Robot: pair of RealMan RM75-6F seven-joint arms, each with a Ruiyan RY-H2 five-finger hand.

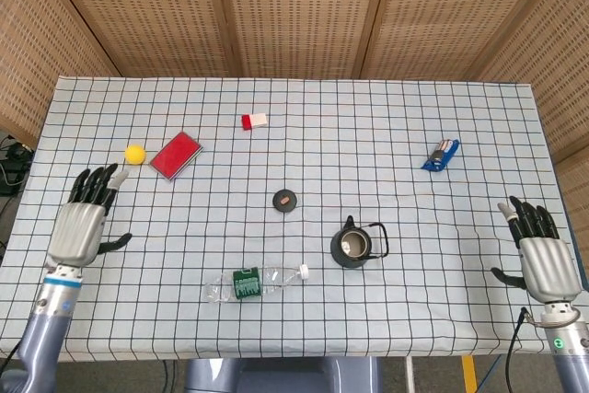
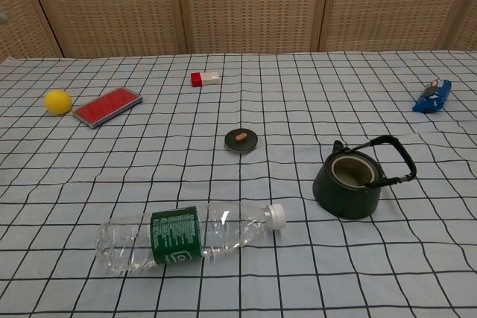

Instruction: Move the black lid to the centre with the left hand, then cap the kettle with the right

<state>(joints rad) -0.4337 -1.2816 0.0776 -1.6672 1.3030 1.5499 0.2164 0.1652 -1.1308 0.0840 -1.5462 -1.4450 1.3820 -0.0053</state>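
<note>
Both hands, left hand (image 1: 81,224) and right hand (image 1: 544,258), hover empty with fingers spread at opposite table edges. Near the table's middle the open-topped kettle (image 1: 354,244) stands upright, well apart from the black lid (image 1: 286,200), which lies flat up-left of it.

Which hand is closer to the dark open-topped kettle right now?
Right. The right hand hovers open at the table's right edge, level with the dark kettle. The left hand is at the far left edge, further off.

Left hand (image 1: 83,225) and right hand (image 1: 541,258) empty, fingers spread.
</note>
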